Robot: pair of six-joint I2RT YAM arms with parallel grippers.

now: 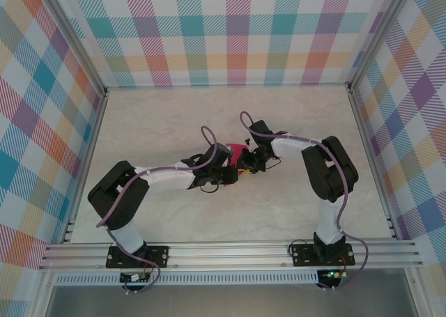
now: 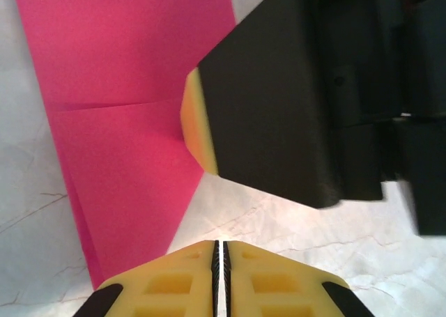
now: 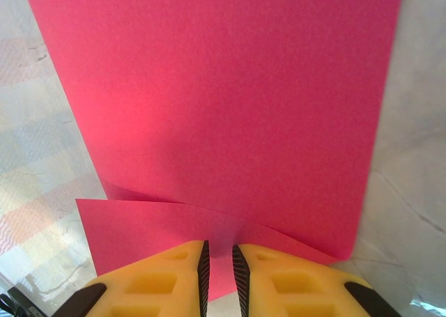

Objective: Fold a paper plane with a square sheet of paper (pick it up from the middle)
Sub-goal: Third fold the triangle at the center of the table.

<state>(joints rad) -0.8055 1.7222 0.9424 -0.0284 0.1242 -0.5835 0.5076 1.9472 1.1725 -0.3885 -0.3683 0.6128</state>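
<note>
One square sheet of paper (image 3: pixel 223 115), crimson-pink, partly folded, on marbled worktop (image 1: pixel 160 122); right end effector (image 3: pixel 221 265) clamped on its edge; left end effector (image 2: pixel 220 261) slightly open, empty.

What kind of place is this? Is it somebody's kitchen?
Probably not a kitchen: more likely a robot test booth. Checked cloth walls on a metal frame surround a marble-look table, and two robot arms fold pink paper.

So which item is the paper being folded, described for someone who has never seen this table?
Start at the pale marble-patterned table inside the plaid-walled enclosure, then look at its middle, where the two arms' tips meet. The sheet of paper lies there: thin, crimson-pink, partly folded with a visible crease, the one vividly coloured thing between the black-and-yellow left gripper and right gripper.
</note>
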